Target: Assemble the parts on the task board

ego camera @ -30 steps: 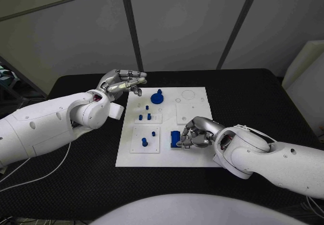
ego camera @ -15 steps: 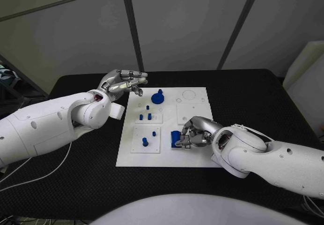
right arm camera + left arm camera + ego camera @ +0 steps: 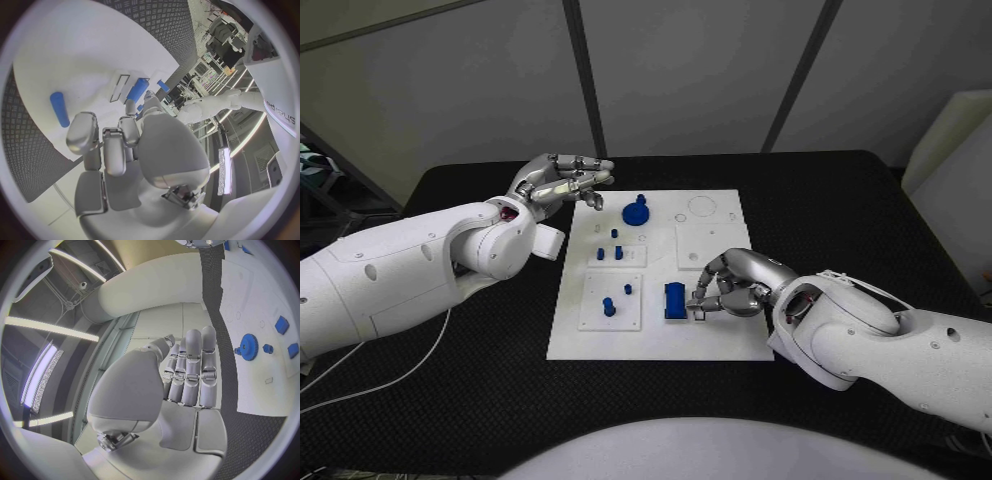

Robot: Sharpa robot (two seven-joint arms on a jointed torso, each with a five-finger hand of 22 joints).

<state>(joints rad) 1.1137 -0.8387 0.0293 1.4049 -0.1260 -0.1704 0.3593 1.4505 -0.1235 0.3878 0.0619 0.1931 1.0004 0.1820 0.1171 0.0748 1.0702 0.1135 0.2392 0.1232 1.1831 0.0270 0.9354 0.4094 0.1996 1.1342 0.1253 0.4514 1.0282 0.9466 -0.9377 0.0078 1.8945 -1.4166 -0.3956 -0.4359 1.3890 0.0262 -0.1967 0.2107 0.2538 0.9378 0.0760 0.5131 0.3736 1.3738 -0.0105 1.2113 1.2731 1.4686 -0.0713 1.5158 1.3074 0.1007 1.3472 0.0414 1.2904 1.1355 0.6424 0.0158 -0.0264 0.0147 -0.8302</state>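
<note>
The white task board (image 3: 718, 335) lies mid-table. An oblong blue block (image 3: 675, 299) (image 3: 59, 108) stands free on it beside the lower-left plate (image 3: 589, 318). My right hand (image 3: 730, 287) (image 3: 115, 150) hovers just right of the block, fingers loosely bent and holding nothing. Two blue pegs (image 3: 607, 303) (image 3: 137, 90) stand in that plate. A blue gear (image 3: 635, 210) (image 3: 248, 346) sits at the board's far end, with small blue pieces (image 3: 609, 250) below it. My left hand (image 3: 563, 180) (image 3: 187, 375) hangs above the board's far left corner, fingers side by side and empty.
Black table (image 3: 848, 200) surrounds the board. Round recesses (image 3: 701, 203) and a square plate (image 3: 700, 243) occupy the board's right half. My left forearm (image 3: 416, 270) crosses the table's left side, and a white cable (image 3: 401, 365) trails below it.
My right hand has drawn back to the right, off the blue block, which now stands alone. The left hand has barely moved.
</note>
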